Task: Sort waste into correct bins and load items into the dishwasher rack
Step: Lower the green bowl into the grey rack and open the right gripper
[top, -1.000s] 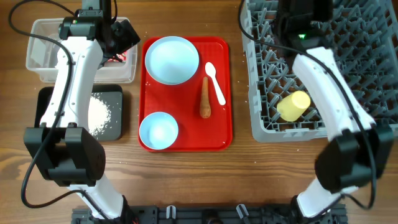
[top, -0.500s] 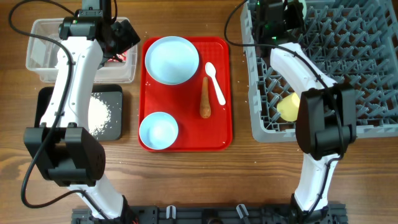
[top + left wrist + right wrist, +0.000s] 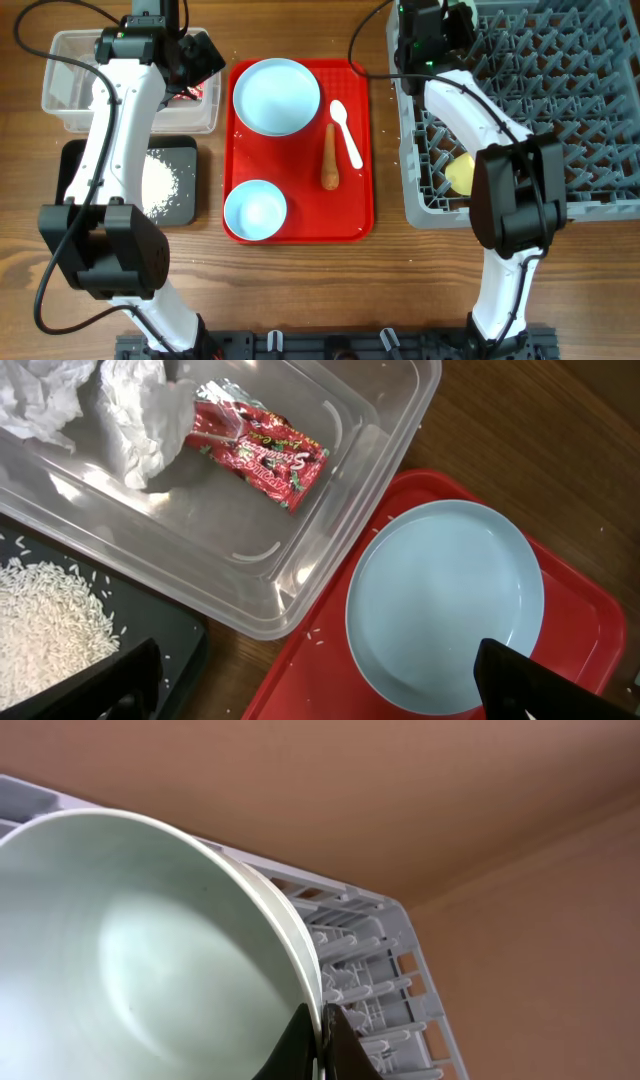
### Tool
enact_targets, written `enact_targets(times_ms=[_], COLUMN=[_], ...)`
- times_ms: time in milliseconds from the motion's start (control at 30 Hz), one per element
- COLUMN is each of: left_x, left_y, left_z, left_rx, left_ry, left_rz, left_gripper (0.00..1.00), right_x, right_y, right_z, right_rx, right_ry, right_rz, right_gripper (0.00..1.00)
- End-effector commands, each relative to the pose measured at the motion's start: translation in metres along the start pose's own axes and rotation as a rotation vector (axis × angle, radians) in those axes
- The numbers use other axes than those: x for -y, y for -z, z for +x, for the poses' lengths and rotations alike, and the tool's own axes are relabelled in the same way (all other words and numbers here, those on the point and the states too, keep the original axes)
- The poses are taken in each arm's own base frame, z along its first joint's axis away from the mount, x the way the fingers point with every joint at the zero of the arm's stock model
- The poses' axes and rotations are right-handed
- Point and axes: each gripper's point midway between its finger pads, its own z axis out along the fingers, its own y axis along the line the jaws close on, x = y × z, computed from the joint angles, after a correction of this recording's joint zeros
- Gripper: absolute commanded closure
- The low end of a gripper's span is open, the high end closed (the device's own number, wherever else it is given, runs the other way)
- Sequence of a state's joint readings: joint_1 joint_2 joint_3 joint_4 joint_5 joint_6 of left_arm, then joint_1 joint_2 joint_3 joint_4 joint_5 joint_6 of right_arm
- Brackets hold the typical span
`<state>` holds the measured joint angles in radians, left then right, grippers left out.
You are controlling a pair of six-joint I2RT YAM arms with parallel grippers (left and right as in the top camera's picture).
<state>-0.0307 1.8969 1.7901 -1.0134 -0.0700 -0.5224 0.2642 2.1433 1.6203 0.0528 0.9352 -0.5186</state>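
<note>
Fingers (image 3: pixel 345 1055) of the right gripper (image 3: pixel 322 1042) are pinched together on the rim of the pale mint-white bowl (image 3: pixel 130 960), which stands tilted on edge with its hollow facing the wrist camera. From overhead that gripper sits at the far left corner of the grey dishwasher rack (image 3: pixel 560 120), to the right of the red tray (image 3: pixel 362 150). The arm hides the bowl there, so whether it touches the pegs is hard to tell. A small yellow cup (image 3: pixel 460 175) lies on its side in the rack, partly behind the same arm, on the side nearest the red tray. The left gripper (image 3: pixel 315 660) hangs with its two fingers spread wide and nothing between them, above the seam where the clear plastic tub (image 3: pixel 330 510) meets the red tray's far left corner. Inside the tub lie a red snack wrapper (image 3: pixel 262 455) and crumpled white tissue (image 3: pixel 130 415), which touch. On the red tray are the light-blue plate (image 3: pixel 276 96) at the far end, the light-blue bowl (image 3: pixel 255 210) at the near end, and an orange carrot (image 3: pixel 330 157) and a white plastic spoon (image 3: pixel 346 132) along its right side. Left of the red tray's near half sits the black tray (image 3: pixel 75 165) holding loose white rice (image 3: pixel 160 180).
</note>
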Motion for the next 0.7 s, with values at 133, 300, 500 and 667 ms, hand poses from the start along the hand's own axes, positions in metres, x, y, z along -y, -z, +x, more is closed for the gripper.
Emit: enact_targets(times_ms=[133,300,500,667], left_x=[-0.003,-0.003,-0.003,-0.003], left_y=[-0.001,-0.001,-0.001,-0.001], left_z=[0.0,0.0,0.0,0.0], left_rx=[0.001,0.001,0.001,0.001], left_ry=[0.015,0.015,0.015,0.015], left_rz=[-0.009,-0.009,-0.009,-0.009], left_gripper=[0.0,0.0,0.0,0.0], right_x=[-0.01,-0.001,-0.005,-0.016], right_y=[-0.004,-0.005,-0.01,-0.021], right_z=[0.002,-0.004,-0.001,0.007], right_rx=[-0.003,0.014,0.01,-0.005], right_ry=[0.006,0.025,0.066,0.178], right_rz=[-0.007,0.027,0.029,0.101], right_gripper=[0.96,0.96,0.96,0.96])
